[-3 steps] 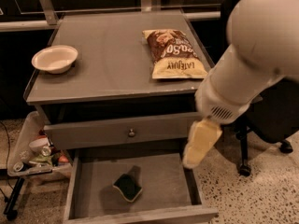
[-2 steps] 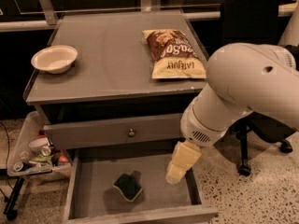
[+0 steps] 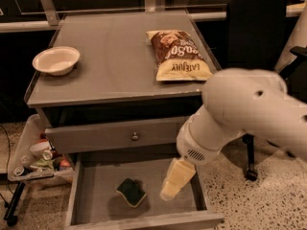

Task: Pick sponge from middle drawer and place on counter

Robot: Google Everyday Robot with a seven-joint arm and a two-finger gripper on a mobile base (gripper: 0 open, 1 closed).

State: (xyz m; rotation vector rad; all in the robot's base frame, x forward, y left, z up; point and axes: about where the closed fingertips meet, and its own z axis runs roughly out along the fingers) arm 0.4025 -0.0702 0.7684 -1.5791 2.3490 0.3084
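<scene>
Grey, flat and plain, the drawer floor lay bare around the sponge. The sponge sat low in the drawer's middle, green scrub face up over a yellow foam edge, clear of the low walls. My pale gripper hung inside the drawer at the sponge's three o'clock, near it but apart; clenched or released, I could not tell. Bare floor remained at the sponge's nine o'clock. The rimmed counter held a round bowl at ten o'clock and a crinkled chip bag at two, open grey between. Since the earlier frame my gripper had dropped lower and leftward; the sponge had not moved.
</scene>
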